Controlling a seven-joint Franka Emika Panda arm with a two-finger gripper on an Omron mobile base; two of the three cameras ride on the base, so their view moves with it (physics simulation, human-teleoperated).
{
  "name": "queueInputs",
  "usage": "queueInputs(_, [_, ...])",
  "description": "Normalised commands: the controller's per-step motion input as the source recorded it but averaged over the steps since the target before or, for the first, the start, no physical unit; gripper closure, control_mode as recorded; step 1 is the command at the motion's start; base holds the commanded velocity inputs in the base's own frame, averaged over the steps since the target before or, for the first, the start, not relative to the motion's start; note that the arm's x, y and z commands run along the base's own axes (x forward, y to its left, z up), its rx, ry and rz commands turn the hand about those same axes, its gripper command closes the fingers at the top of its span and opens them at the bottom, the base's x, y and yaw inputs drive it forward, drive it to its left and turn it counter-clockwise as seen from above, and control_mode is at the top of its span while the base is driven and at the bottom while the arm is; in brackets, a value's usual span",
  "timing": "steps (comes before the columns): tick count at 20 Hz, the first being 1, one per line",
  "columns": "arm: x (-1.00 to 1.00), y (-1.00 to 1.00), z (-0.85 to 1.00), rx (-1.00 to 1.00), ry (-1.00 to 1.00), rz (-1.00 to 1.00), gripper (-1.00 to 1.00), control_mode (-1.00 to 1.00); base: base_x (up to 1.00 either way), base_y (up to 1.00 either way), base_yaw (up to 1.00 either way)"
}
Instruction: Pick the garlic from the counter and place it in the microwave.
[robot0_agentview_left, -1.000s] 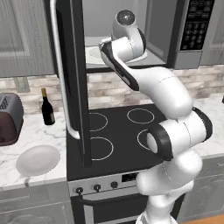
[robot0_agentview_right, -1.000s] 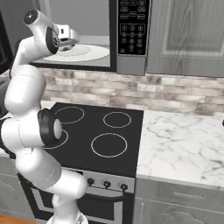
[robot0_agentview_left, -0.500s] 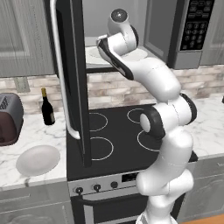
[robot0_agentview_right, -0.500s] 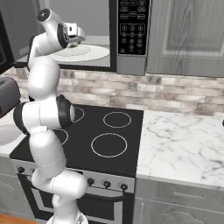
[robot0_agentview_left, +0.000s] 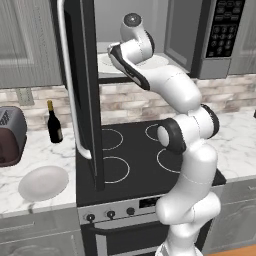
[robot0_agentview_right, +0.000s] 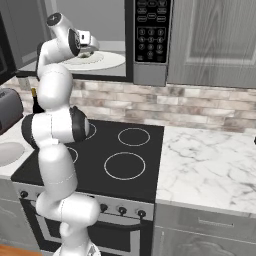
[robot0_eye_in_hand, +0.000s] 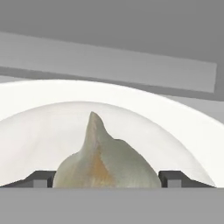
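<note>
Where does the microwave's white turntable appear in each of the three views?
Left base view: turntable upper centre, partly behind the arm.
Right base view: upper left, beneath the gripper.
Hand view: wide white arc across the middle, behind the garlic.
Shared landmark: the microwave, its grey inner wall behind it.

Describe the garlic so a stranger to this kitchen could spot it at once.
Find the large grey microwave with its door open above the black stovetop. Inside it lies a white round turntable, and over that the gripper grips the garlic: a small off-white bulb with a pointed top and a faint yellow-brown streak, far smaller than the turntable.
</note>
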Motion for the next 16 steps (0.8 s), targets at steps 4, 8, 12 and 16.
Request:
queueInputs(4, [0.0,0.0,-0.37,0.06,0.01,-0.05,1.0,-1.0,0.0,0.0,0.0])
queueInputs(8, [0.0,0.0,-0.29,0.06,0.0,-0.03,1.0,-1.0,0.0,0.0,0.0])
queueInputs(12, [0.0,0.0,-0.14,0.05,0.0,-0.03,-1.0,-1.0,0.0,0.0,0.0])
queueInputs(16, [0.0,0.0,0.0,0.03,0.0,-0.02,-1.0,-1.0,0.0,0.0,0.0])
